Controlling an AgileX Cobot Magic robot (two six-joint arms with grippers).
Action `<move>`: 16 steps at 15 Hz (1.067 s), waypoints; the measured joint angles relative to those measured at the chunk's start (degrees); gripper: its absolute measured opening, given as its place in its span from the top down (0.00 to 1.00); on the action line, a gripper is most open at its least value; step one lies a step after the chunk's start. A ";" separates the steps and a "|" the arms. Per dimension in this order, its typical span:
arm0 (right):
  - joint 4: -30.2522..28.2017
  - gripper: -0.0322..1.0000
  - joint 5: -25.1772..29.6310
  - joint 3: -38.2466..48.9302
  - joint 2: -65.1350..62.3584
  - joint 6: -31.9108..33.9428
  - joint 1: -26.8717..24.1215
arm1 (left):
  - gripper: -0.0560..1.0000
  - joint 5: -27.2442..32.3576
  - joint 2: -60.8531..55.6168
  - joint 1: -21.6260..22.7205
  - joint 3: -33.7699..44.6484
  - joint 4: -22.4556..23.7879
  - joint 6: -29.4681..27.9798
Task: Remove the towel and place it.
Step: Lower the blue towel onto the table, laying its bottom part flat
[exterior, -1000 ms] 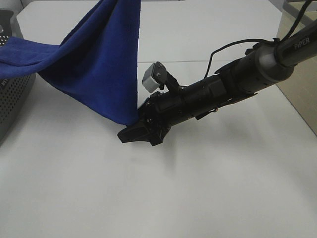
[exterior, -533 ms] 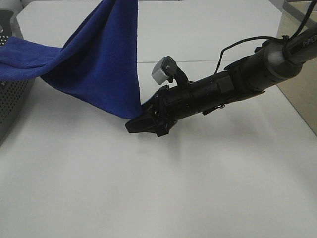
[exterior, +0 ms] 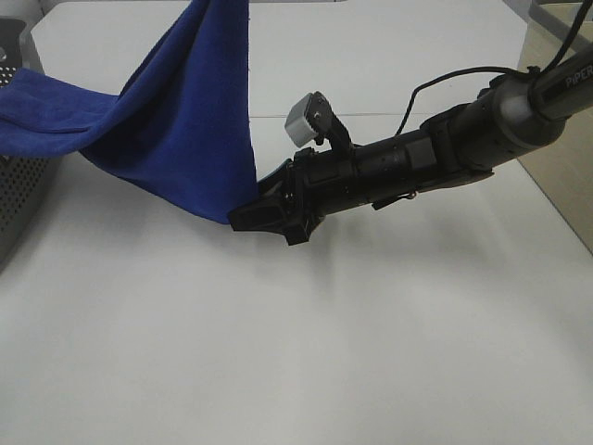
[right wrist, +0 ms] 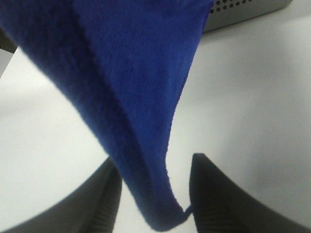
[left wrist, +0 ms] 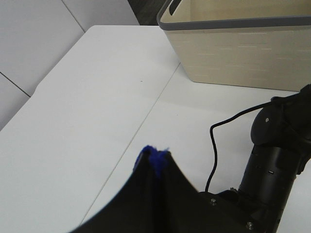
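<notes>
From the high camera, the royal-blue plush towel [exterior: 185, 130] hangs from beyond the far edge. One end is draped left over a grey perforated plastic basket [exterior: 20, 190], and its lowest corner meets the black right gripper [exterior: 258, 219] over the white table [exterior: 371, 352].

On the left wrist, the dark left gripper [left wrist: 152, 167] has its jaws pressed together on a blue tuft.

On the right wrist, the jaws are spread – the towel's corner dangles between them.

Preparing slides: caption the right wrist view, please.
Corner of a royal-blue plush towel hangs inside the open right tool above a white table.
</notes>
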 joint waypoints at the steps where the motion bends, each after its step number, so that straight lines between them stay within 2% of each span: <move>1: -1.20 0.57 -0.17 0.00 0.00 0.00 0.00 | 0.95 0.00 0.00 0.00 0.00 0.46 0.00; 3: -3.61 0.70 -0.17 0.00 0.00 0.00 0.00 | 0.95 0.00 0.00 0.00 0.00 0.92 -0.06; 5: -4.41 0.91 -0.17 0.00 -0.06 0.46 0.00 | 0.95 0.00 0.00 0.00 0.00 0.92 -0.23; 6: -4.41 0.95 -0.17 0.00 -0.34 1.03 0.00 | 0.95 0.00 0.00 0.00 0.00 0.92 -0.23; 10: -5.56 0.95 -1.49 0.00 -4.07 6.82 0.00 | 0.95 0.00 0.00 0.00 0.00 1.03 -0.74; 14: -14.09 0.95 -3.55 0.00 -7.96 25.32 -2.12 | 0.95 -3.55 0.00 0.00 0.00 1.20 -7.28; 15: -17.02 0.95 -3.95 0.00 -10.08 30.77 -3.61 | 0.95 -4.98 0.00 0.00 -0.29 1.66 -9.51; 16: -23.03 0.95 -4.13 0.06 -16.90 37.82 -8.08 | 0.95 -6.53 0.06 0.00 -2.86 3.67 -14.09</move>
